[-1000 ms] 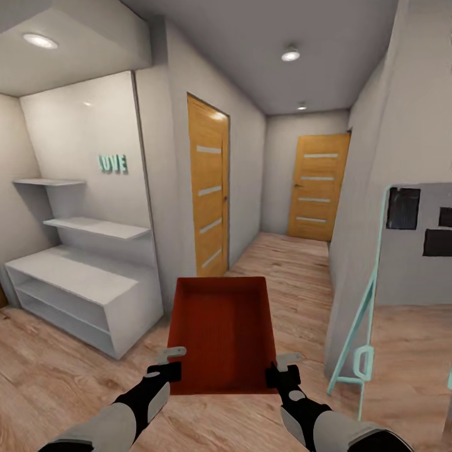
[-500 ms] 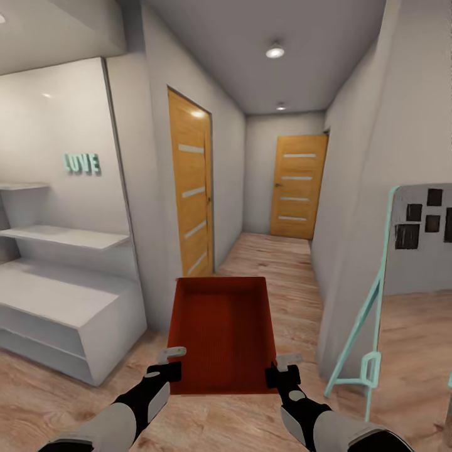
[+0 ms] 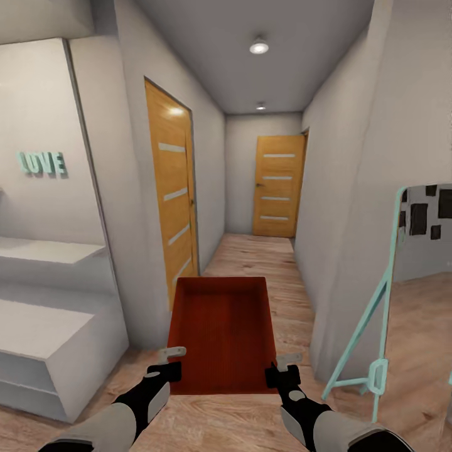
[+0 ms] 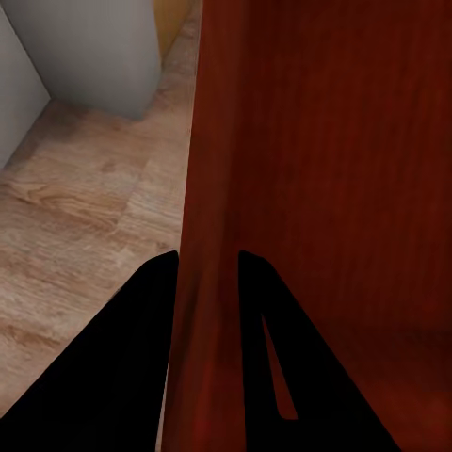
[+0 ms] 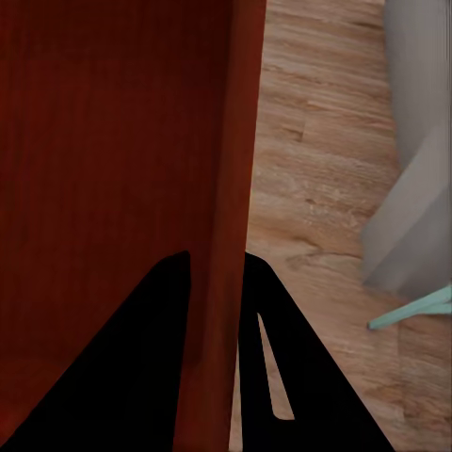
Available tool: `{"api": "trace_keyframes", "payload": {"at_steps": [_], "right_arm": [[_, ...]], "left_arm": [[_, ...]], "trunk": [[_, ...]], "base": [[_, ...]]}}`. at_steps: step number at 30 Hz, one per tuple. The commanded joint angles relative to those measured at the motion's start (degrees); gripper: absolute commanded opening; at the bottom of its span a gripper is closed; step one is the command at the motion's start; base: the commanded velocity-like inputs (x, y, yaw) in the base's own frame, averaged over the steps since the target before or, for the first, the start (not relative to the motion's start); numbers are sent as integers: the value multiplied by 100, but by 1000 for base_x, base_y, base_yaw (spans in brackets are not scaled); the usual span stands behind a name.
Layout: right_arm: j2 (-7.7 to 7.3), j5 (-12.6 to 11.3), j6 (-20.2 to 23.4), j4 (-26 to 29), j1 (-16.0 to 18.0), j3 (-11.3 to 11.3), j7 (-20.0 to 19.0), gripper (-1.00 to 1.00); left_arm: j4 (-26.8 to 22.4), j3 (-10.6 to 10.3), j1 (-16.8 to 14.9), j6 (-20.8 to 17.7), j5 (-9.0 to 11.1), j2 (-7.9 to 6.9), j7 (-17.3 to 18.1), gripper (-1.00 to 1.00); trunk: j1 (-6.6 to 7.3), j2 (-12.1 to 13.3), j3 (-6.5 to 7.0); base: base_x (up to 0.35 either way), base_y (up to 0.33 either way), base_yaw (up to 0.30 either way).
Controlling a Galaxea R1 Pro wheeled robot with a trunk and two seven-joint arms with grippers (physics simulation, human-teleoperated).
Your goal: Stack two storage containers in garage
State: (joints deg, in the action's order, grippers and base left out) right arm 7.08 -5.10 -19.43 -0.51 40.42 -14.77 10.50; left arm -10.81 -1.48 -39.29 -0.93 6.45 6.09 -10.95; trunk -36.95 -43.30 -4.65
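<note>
One orange-red storage container (image 3: pixel 221 333) is held out in front of me above the light wood-plank floor, open side up and empty. My left gripper (image 3: pixel 171 359) is shut on its left wall near the near corner; in the left wrist view the black fingers (image 4: pixel 141 377) straddle that red wall (image 4: pixel 207 235). My right gripper (image 3: pixel 282 367) is shut on the right wall, and in the right wrist view its fingers (image 5: pixel 141 377) clamp the wall (image 5: pixel 226 235) from both sides.
A narrow hallway runs ahead between grey walls, with a wooden door (image 3: pixel 171 188) on the left and another (image 3: pixel 277 186) at the far end. White shelving (image 3: pixel 44 339) stands at the left, a teal-framed standing mirror (image 3: pixel 389 295) at the right.
The view has moved forward and turned toward the hallway; the shelving and the LOVE sign slid left, the mirror right. The container stays in the same grip in front of me.
</note>
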Motion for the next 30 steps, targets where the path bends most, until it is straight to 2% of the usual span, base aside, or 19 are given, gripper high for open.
{"api": "trace_keyframes", "payload": {"at_steps": [1, 23, 30], "right_arm": [[3, -44, -131, 7, 10, 79, 22, -100], [3, -44, -131, 7, 10, 79, 22, -100], [3, -44, -131, 7, 10, 79, 22, -100]], "left_arm": [[8, 62, 0, -13, 49, -196, -144, -100], [17, 60, 0, -11, 49, -197, -144, -100], [17, 54, 0, -13, 41, -200, -144, -100]], "trunk": [[-4, -8, -9], [-4, -8, -9], [-4, -8, -9]], "base": [[277, 238, -232], [286, 217, -233], [314, 120, -88]]}}
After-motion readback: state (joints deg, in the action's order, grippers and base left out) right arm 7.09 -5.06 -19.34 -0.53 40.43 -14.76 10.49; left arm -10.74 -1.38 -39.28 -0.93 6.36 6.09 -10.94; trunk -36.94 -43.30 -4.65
